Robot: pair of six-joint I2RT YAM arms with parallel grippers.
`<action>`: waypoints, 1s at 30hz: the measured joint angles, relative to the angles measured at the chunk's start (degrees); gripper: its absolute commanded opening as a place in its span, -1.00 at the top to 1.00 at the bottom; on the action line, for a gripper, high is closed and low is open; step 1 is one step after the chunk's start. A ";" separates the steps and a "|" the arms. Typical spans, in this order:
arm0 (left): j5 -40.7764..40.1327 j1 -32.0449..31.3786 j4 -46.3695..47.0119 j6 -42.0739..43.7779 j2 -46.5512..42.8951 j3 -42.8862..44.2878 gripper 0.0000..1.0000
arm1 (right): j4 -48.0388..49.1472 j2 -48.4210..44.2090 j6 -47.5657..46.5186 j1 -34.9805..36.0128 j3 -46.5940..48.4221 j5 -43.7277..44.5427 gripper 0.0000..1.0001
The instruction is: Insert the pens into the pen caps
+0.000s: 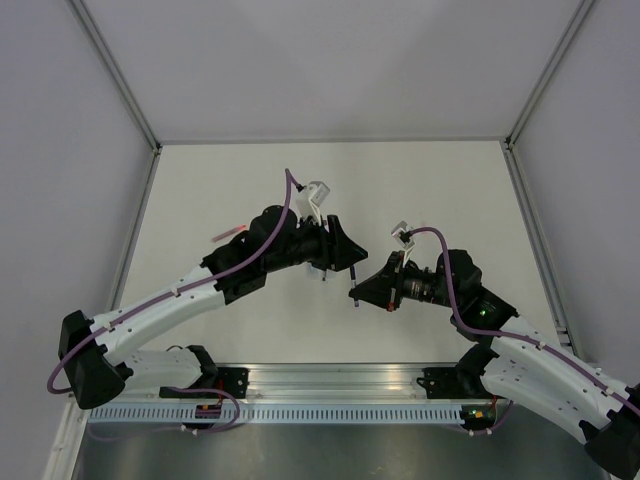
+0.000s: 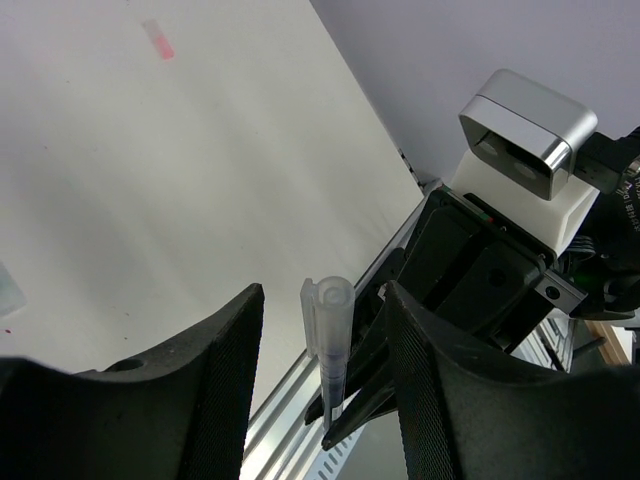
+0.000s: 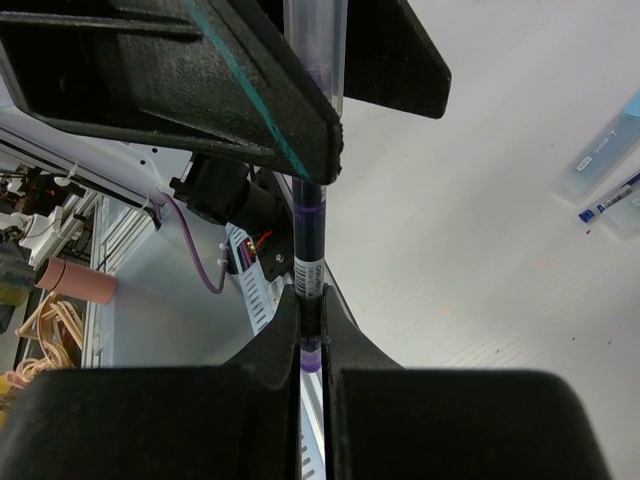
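My right gripper [image 3: 310, 300] is shut on a dark purple pen [image 3: 310, 235], which stands crosswise to its fingertips. The pen's far end sits inside a clear pen cap [image 3: 316, 50]. In the left wrist view the same cap [image 2: 328, 312] and pen [image 2: 333, 385] stand between the fingers of my left gripper [image 2: 322, 292]. That gripper is open, with a gap on each side of the cap. In the top view the two grippers [image 1: 333, 262] [image 1: 354, 297] meet tip to tip above mid-table.
A pale blue plastic case and a blue pen [image 3: 612, 203] lie side by side on the white table at the right of the right wrist view. A red-pink pen [image 1: 230, 234] lies left of the left arm. The metal rail [image 1: 330, 382] runs along the near edge.
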 measured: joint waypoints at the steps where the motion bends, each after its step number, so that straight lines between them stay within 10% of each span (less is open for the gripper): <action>1: -0.15 0.02 -0.02 0.04 0.00 0.00 -0.15 | 0.15 0.00 0.13 0.00 0.00 -0.04 1.00; 20: -2.99 0.00 -1.46 0.48 -1.09 1.09 -0.08 | 0.90 0.02 0.79 0.33 -0.28 -0.37 0.99; 30: -3.26 -0.02 -1.44 0.74 -1.38 1.11 0.95 | 1.25 0.52 1.20 0.68 -0.52 -0.31 1.00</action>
